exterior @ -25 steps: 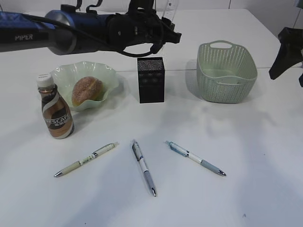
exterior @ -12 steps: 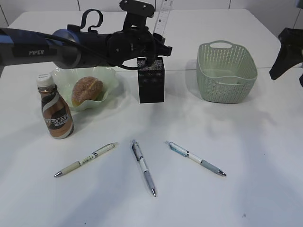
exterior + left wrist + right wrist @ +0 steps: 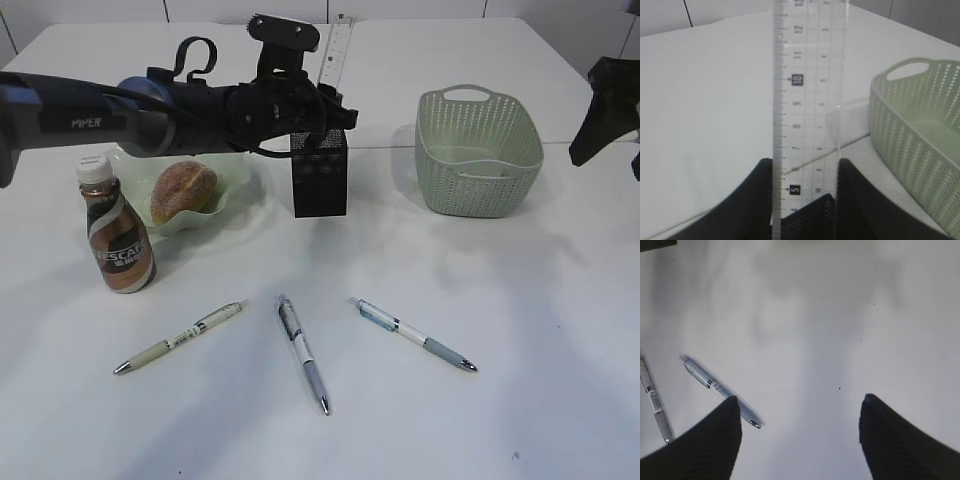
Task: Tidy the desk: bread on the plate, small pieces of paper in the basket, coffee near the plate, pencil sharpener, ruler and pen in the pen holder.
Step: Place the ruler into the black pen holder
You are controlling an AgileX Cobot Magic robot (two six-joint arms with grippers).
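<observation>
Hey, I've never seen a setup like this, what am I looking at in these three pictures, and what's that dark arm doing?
This is a robot with two arms working at a white desk. One picture is a front view of the whole scene; the other two come from small cameras on each arm's wrist.

In the front view, the left gripper holds a clear ruler upright over a black mesh pen holder. The left wrist view shows the same ruler pinched between two dark fingers, with the holder's rim just below.

The right gripper is open and empty, hanging over the desk near a pen.

Also on the desk: bread in a ruffled green plate, a coffee bottle beside it, a green basket, and three pens in front.
</observation>
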